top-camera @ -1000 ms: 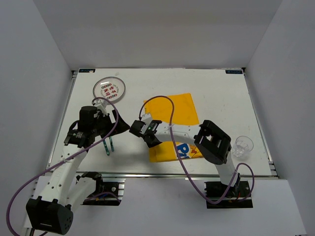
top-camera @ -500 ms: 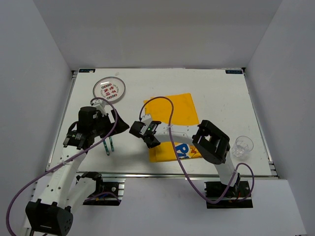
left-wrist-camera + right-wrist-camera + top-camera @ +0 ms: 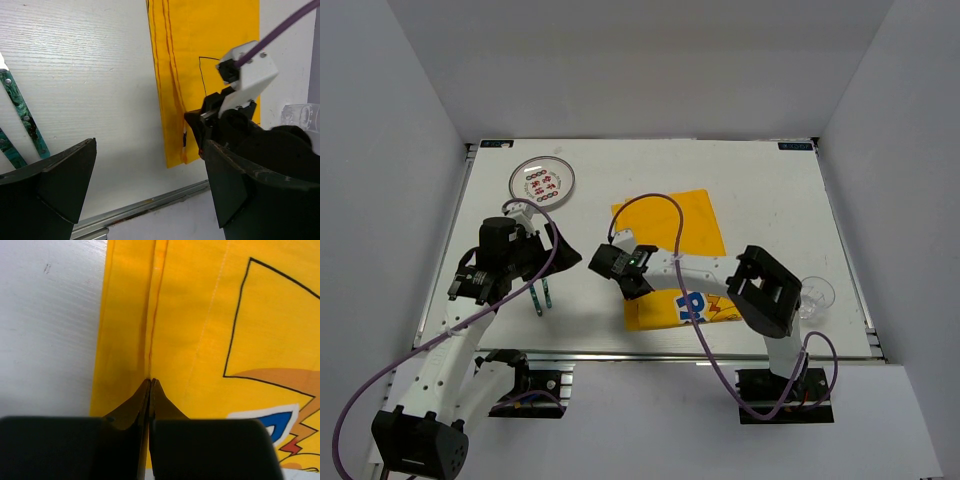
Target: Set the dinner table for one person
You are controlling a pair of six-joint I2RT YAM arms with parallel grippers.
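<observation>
The white dinner table (image 3: pixel 770 190) carries a yellow Pikachu-print cloth (image 3: pixel 675 225) at its middle. My right gripper (image 3: pixel 632 288) is shut on a raised fold of the cloth near its left edge; in the right wrist view the closed fingertips (image 3: pixel 151 380) pinch the yellow fabric (image 3: pixel 200 315). My left gripper (image 3: pixel 560 250) is open and empty, above bare table left of the cloth. The left wrist view shows its wide jaws (image 3: pixel 150 145), the cloth (image 3: pixel 210 45) and the right gripper beyond.
A round patterned plate (image 3: pixel 542 182) lies at the far left. Two green-handled pieces of cutlery (image 3: pixel 540 295) lie near the front left, also in the left wrist view (image 3: pixel 22 117). A clear glass (image 3: pixel 815 293) stands at the right, partly behind the right arm.
The right arm has shifted right with the cloth pinched, and its elbow now partly covers the glass. The cloth's near part has shifted. The left arm has hardly moved.
</observation>
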